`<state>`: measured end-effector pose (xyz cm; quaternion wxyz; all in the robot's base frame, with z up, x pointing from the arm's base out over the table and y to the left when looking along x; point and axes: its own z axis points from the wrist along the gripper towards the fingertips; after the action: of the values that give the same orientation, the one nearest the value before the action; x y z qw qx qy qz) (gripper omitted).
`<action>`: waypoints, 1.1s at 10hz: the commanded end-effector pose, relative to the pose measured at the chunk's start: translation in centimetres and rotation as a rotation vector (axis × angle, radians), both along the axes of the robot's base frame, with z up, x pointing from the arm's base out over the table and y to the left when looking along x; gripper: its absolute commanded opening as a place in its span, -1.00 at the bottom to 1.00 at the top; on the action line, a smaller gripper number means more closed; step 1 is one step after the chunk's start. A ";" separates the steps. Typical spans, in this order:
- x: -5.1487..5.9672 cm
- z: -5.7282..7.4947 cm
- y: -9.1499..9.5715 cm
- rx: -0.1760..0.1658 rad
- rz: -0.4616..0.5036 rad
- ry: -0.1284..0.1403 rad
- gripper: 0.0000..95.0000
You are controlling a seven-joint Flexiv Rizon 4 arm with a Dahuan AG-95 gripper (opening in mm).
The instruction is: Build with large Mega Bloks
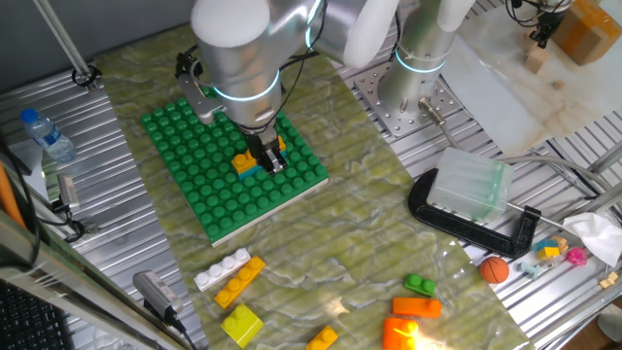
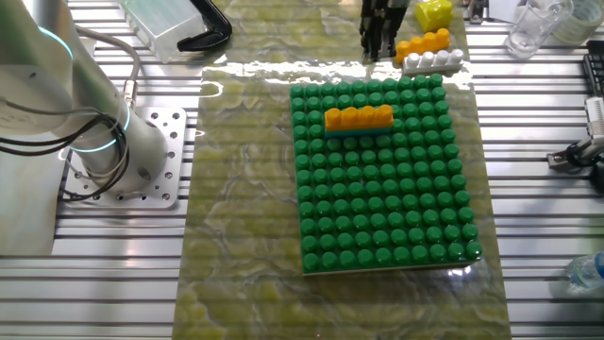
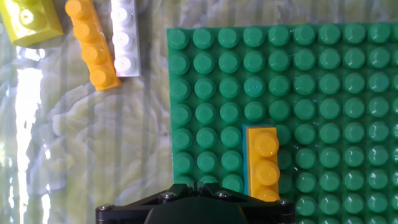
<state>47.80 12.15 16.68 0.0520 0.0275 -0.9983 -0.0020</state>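
A yellow-orange bar (image 1: 248,162) (image 2: 359,117) (image 3: 264,162) sits on a cyan brick (image 3: 245,155) near one edge of the green baseplate (image 1: 209,185) (image 2: 387,208) (image 3: 323,74). My gripper (image 1: 267,156) (image 2: 382,28) (image 3: 198,185) hangs above the plate beside that stack, shut and empty. Off the plate lie a white bar (image 1: 222,269) (image 2: 432,60) (image 3: 124,37), a yellow-orange bar (image 1: 240,282) (image 2: 422,43) (image 3: 92,43) and a yellow brick (image 1: 241,324) (image 2: 434,14) (image 3: 31,18). Farther away lie a green brick (image 1: 420,286) and an orange brick (image 1: 416,307).
A black clamp (image 1: 466,219) holds a clear plastic box (image 1: 469,185) on the mat's right side. An orange ball (image 1: 495,268) and small toys lie beyond it. A water bottle (image 1: 47,134) stands at the left.
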 end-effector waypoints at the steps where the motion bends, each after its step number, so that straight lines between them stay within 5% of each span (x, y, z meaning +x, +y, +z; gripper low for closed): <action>1: 1.1 -0.5 0.5 0.010 -0.013 0.032 -1.00; 7: 2.7 -2.4 1.4 0.010 -0.001 0.042 -1.00; 11: 3.9 -3.1 2.4 0.003 0.005 -0.010 -1.00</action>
<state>51.59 14.47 13.56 0.0449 0.0303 -0.9985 -0.0028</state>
